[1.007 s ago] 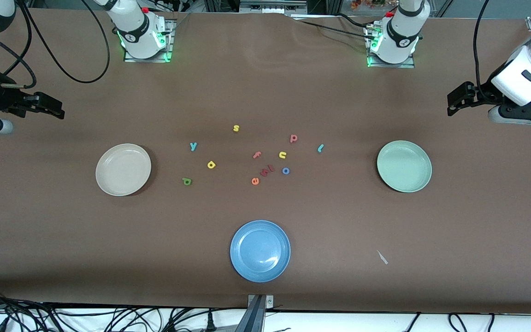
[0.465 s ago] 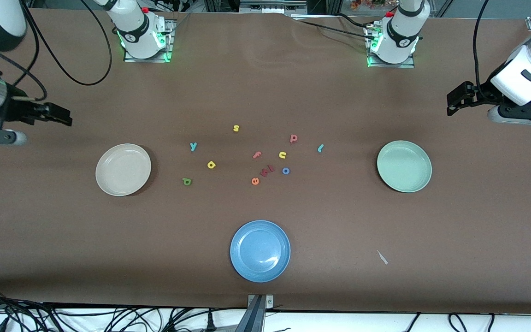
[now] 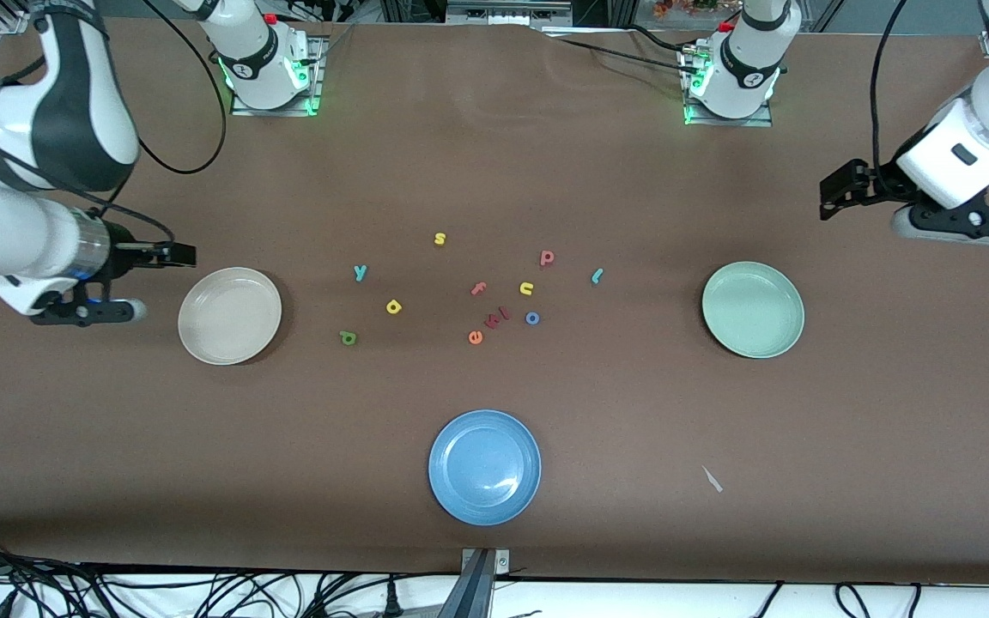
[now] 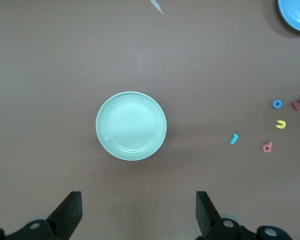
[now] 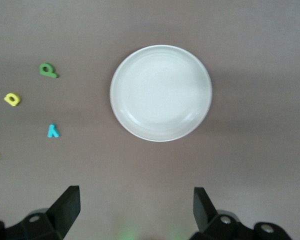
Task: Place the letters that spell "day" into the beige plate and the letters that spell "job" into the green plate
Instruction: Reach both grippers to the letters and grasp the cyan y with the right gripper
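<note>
The right arm reaches in from its base high over its own end of the bench, forearm nearly level. The right claw [image 3: 175,254] hangs in the air with its 2 fingers [image 5: 65,207] spread wide, gripping nothing. The left arm is bent above its end of the bench; the left claw [image 3: 838,184] is likewise spread and bare, fingers [image 4: 70,212] apart.

The beige plate [image 3: 229,315] lies toward the right arm's end of the table [image 3: 494,154]; the green plate [image 3: 752,309] lies toward the left arm's end. The blue plate [image 3: 484,466] lies between them, nearest the front camera. The "y" [image 3: 360,272], "a" [image 3: 393,306] and "d" [image 3: 348,338] lie beside the beige plate. The "b" [image 3: 547,257], "j" [image 3: 597,275] and "o" [image 3: 532,318] lie toward the green plate. The "s" [image 3: 439,239] lies farthest from the front camera. Both plates hold nothing.
</note>
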Tool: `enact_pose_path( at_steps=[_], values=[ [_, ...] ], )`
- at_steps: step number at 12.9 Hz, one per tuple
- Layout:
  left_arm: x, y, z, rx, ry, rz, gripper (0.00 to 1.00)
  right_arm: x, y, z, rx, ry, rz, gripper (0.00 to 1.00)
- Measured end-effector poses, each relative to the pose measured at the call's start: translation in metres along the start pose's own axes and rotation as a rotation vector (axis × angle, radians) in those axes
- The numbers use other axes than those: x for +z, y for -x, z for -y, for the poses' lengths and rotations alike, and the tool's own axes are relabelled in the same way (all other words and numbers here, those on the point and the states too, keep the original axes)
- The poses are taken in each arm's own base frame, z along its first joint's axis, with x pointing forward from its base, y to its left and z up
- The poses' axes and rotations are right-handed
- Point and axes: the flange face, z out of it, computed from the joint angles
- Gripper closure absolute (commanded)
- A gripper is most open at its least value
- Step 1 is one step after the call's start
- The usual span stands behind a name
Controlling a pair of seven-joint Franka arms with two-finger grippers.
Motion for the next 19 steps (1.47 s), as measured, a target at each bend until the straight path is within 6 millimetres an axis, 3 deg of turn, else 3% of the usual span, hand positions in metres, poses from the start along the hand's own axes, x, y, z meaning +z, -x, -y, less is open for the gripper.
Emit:
enact_pose_path(
  at_steps=[4,6,8,12,16,19],
  values=[
    [0.013,0.005,-0.044,0.081,-0.006,0.072,0.0,0.062,-0.017,0.05,0.043,-0.071,-0.047,0.0],
    [0.033,0.0,-0.072,0.132,0.002,0.118,0.0,0.096,-0.008,0.088,0.079,-0.082,-0.079,0.0],
    [0.066,-0.007,-0.11,0.186,0.01,0.181,0.0,0.132,0.007,0.119,0.085,-0.095,-0.136,0.0],
    [0.13,-0.02,-0.183,0.167,0.0,0.222,0.0,0.209,0.042,0.147,0.092,-0.118,-0.225,0.0],
    [0.195,-0.029,-0.248,0.102,-0.002,0.214,0.0,0.247,0.045,0.166,0.125,-0.133,-0.229,0.0],
    [0.237,-0.016,-0.298,0.05,-0.011,0.207,0.0,0.274,0.045,0.174,0.145,-0.129,-0.194,0.02]
  ],
)
